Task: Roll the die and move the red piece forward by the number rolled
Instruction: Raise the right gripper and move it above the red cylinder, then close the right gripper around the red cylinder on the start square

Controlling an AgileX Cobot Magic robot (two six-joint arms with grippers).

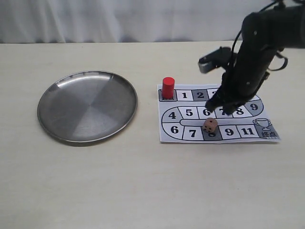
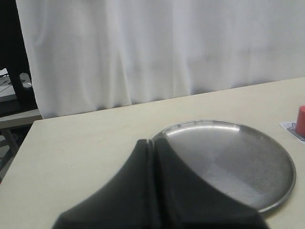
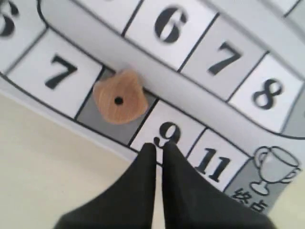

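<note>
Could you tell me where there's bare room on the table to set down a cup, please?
Bare tabletop runs below the plate and game board in the exterior view, and above them toward the curtain. The plate holds nothing. The board is crowded: red piece, die, and the right end effector above it.

A robotics lab bench, staged for a tabletop trial.
A plain pale counter (image 1: 143,191) stands before a white curtain (image 1: 119,19) hung as a backdrop. A black robot arm (image 1: 255,52) reaches over it. The props laid out include a printed paper game board (image 1: 189,113) and a bare steel plate (image 1: 88,106). Past the curtain's edge, dark equipment (image 2: 9,57) and another table (image 2: 19,117) show.
</note>
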